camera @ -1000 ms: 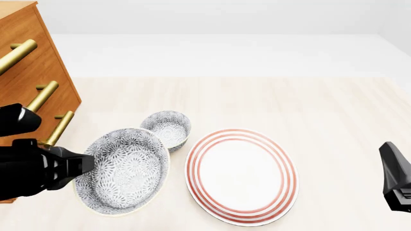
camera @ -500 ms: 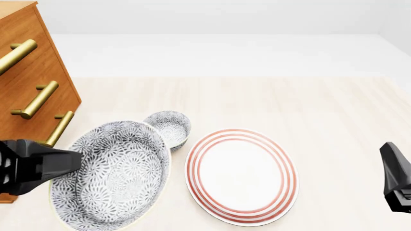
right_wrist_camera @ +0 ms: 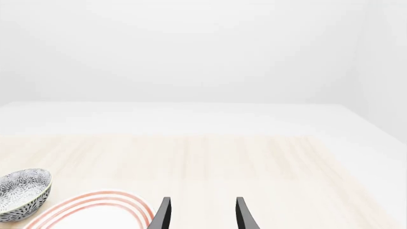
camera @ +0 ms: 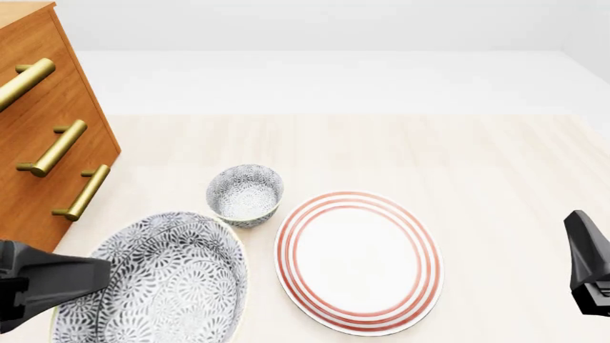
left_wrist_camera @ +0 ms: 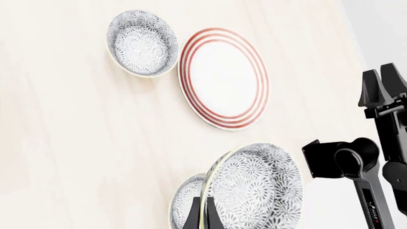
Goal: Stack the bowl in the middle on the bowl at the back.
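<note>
Left gripper has the middle bowl by its left rim, low in the front view's near-left corner. The bowl is tipped, its patterned inside facing up toward the camera. In the left wrist view the fingers are pinched on the cream rim, one inside and one outside, and the middle bowl shows its patterned inside broadly, up off the bench.

The back bowl sits upright on the bench, beyond the held bowl and a little to its right. From the front, the held bowl's far rim comes just short of it. The wrist camera shows the back bowl far down on the bench with open wood between the two, so they're not touching.

The red-ringed plate lies flat just right of the back bowl, close beside it.

Right gripper shows at the front view's right edge, well away from both bowls. Its own camera has the fingers spread with nothing between them, pointing out over the bench, with the back bowl and the plate's rim off to one side.

A wooden dresser with brass handles stands at the far left.
</note>
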`<state>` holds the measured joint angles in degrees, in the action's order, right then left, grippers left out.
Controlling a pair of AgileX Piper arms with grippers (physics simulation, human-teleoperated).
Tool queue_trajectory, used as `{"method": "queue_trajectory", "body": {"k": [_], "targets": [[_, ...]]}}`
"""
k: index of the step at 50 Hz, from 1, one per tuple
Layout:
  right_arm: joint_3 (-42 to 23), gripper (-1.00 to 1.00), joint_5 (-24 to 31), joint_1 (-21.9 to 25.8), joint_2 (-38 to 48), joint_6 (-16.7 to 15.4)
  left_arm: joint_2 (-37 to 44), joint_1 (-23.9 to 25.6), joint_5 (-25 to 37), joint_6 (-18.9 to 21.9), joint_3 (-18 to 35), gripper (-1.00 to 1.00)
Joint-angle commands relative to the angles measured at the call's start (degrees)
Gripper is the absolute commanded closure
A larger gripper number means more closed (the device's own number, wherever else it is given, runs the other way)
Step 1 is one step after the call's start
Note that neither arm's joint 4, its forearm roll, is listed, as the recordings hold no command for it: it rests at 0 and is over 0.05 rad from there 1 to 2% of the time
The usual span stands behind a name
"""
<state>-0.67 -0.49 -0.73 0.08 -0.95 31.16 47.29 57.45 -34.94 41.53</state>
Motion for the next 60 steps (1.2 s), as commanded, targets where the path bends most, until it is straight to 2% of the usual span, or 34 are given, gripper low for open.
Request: {"method": "queue_trajectory", "body": {"k": [1,5,6,17,30,55,56,60], "targets": [[0.0,-1.00,0.0,0.1,0.0,-0.1,-2.1,3.2,-0.2,-2.9,-3.3,1.00],[0.0,-1.00,0.0,0.1,0.0,-0.1,-2.1,3.2,-0.2,-2.9,-3.3,1.00],[0.0,-1.00,-0.1,0.1,0.0,-0.2,-2.3,5.0,-2.3,-4.6,-6.7,1.00],[0.1,-1.00,-0.2,0.2,0.0,-0.2,-0.3,6.9,-6.6,-5.6,-9.5,1.00],[0.1,-1.00,-0.1,0.1,0.0,-0.1,-1.6,9.5,-9.3,-9.5,-17.1,1.00],[0.0,-1.00,0.0,0.1,0.0,0.1,-1.2,9.5,-12.0,-10.2,-21.6,1.00],[0.0,-1.00,0.0,0.1,0.0,0.1,-1.2,9.5,-12.0,-10.1,-21.6,-1.00],[0.0,-1.00,0.0,0.2,0.0,0.1,-1.2,9.6,-12.0,-10.3,-21.7,-1.00]]}}
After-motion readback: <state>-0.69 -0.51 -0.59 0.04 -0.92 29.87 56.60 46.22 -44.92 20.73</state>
